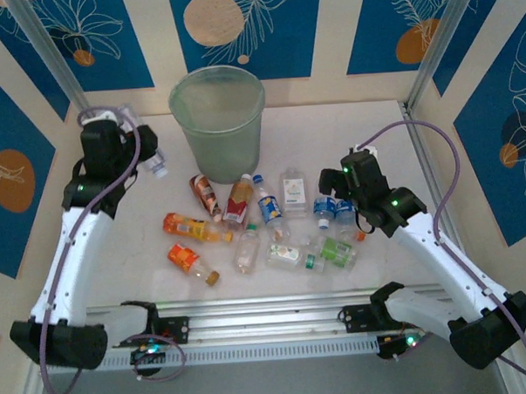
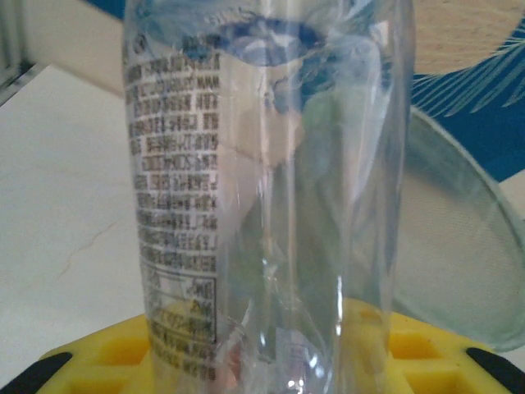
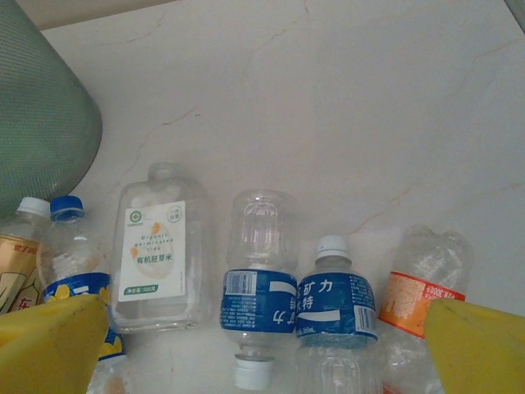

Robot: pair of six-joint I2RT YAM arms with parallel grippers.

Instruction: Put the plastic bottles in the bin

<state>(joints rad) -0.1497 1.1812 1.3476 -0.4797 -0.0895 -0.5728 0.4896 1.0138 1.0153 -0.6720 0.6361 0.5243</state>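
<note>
Holding one clear bottle (image 1: 154,160) in the left pincer (image 1: 137,143), up off the table (image 1: 313,134), just to the left of the bin (image 1: 218,129). Squeezed narrow round the bottle's middle, likely so that nothing slips on the way. Hard to tell how high next to the bin's rim, so probably needs lifting and moving right before letting go.

Looking from the left wrist: bottle standing between the yellow fingers (image 2: 107,361), small black print down one side, the bin's wall close behind on the right.

Hanging the right pincer (image 1: 336,194) wide open, holding nothing, in front of the bin and off to its right. Pointing down over two blue-label bottles (image 3: 258,300) lying side by side, with a white-label bottle (image 3: 156,254) nearer the bin and an orange-label bottle (image 3: 420,295) farther from it. Probably set wide so as to fit round one of them next.

Lying in a heap in front of the bin: the other plastic bottles (image 1: 247,233), all on their sides, some touching. Plenty left to pick up, so early in the job. Cannot tell what lies inside the bin through its cloudy wall.
</note>
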